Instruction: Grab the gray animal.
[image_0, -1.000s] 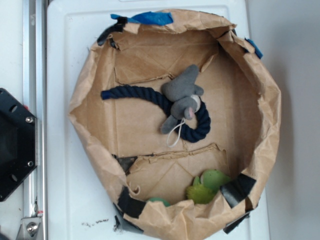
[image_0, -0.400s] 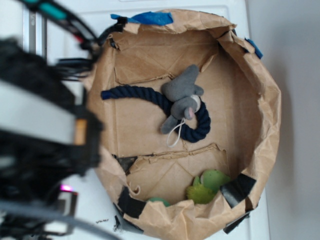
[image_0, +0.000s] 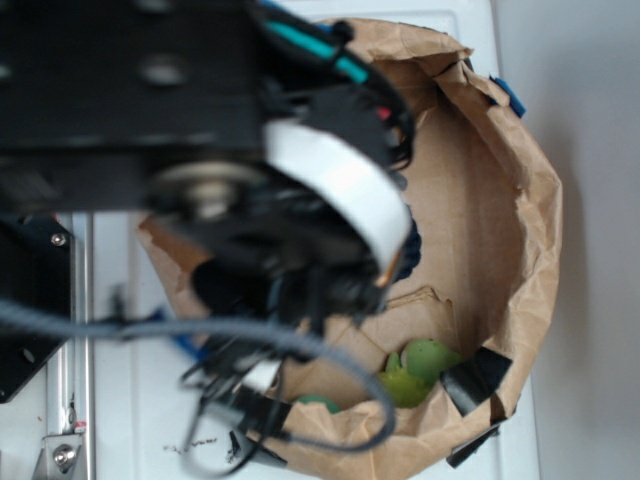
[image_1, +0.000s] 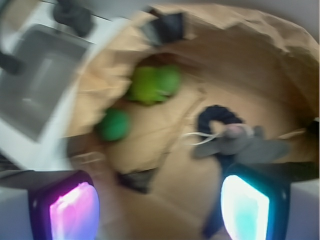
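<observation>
A gray animal with a pinkish face patch and a white string loop lies on a dark navy rope in a brown paper bin patched with black and blue tape. Green plush toys sit nearby. The black gripper shows one pad glowing magenta, the other cyan.

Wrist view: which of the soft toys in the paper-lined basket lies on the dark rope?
The small gray plush animal. It lies across the dark navy twisted rope; the green plush toy sits apart, beside the wall.
</observation>
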